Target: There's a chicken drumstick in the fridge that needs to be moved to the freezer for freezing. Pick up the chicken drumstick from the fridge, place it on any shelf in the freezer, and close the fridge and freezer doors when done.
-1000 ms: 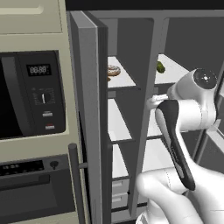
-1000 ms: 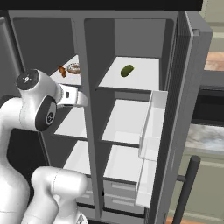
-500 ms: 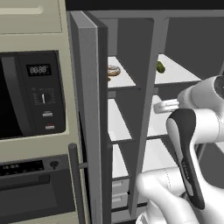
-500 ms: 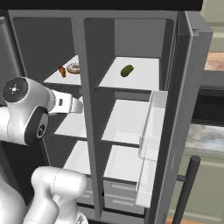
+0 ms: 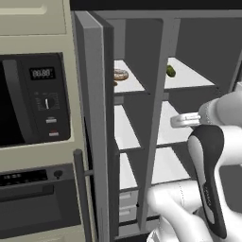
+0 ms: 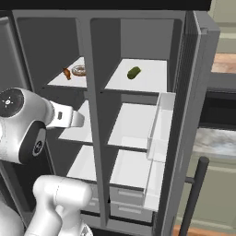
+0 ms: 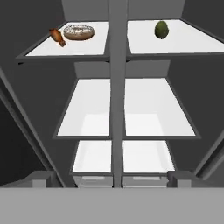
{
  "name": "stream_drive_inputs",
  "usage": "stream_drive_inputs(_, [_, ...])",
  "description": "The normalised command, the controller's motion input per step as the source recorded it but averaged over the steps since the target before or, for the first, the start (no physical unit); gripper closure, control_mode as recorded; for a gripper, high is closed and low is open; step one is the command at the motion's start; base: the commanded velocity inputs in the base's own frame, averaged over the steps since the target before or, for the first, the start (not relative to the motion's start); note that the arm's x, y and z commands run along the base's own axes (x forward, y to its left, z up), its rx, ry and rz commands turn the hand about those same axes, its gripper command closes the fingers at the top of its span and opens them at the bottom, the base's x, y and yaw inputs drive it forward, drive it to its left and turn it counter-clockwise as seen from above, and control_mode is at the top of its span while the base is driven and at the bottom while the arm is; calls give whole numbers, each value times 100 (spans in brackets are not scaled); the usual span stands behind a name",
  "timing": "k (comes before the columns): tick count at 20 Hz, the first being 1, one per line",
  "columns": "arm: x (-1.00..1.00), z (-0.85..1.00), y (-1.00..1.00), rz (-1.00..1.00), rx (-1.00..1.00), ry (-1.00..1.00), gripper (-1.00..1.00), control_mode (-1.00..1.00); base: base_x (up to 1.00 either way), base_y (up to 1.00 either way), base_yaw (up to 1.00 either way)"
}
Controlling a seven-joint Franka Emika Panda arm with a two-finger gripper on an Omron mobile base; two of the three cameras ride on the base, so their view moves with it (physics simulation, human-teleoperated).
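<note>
Both doors stand open for access; your drumstick [image 7: 57, 36] lies upper left beside the donut [image 7: 78, 31]; gripper [image 7: 112, 178] spread wide, empty.

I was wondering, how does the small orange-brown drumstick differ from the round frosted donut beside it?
The small orange-brown drumstick is slim, elongated and plain; the round frosted donut is a wider ring with pale speckled icing. The drumstick lies nearer the shelf's outer edge, the donut nearer the centre divider. Both rest on the same top white shelf.

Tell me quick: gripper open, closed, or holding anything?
Gripper: open and empty, fingertips wide apart; the chicken drumstick lies on the top shelf beside the donut.
</note>
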Motion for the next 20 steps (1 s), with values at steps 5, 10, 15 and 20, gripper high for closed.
stream_drive_inputs(5, [0,0,0,0,0,0,-100,100,-71,-10,-4])
stream_drive_inputs(10, [0,0,0,0,0,0,-100,100,-20,-22,-3])
stream_drive_inputs(15, [0,0,0,0,0,0,-100,100,-5,-4,-1])
stream_drive_inputs(20, [0,0,0,0,0,0,-100,100,0,-24,0])
